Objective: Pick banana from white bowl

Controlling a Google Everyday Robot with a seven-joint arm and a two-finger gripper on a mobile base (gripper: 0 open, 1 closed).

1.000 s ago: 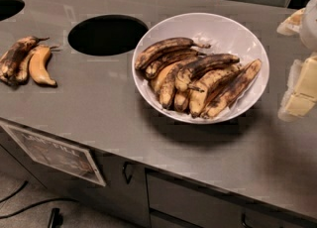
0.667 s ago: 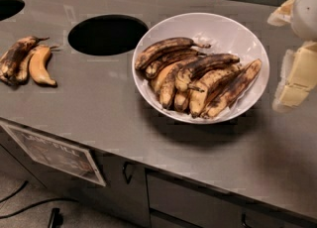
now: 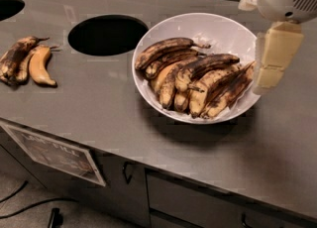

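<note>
Your gripper [image 3: 271,61] has slid left to the white bowl's right rim (grip: open, empty); centre it above the blackest banana [image 3: 207,65].

Single high view, angled down at counter [image 3: 99,108]; end effector [image 3: 268,84] upper right.

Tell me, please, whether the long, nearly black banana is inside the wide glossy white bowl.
In: the banana lies atop the pile inside the white bowl; the gripper hangs by its right rim.
</note>
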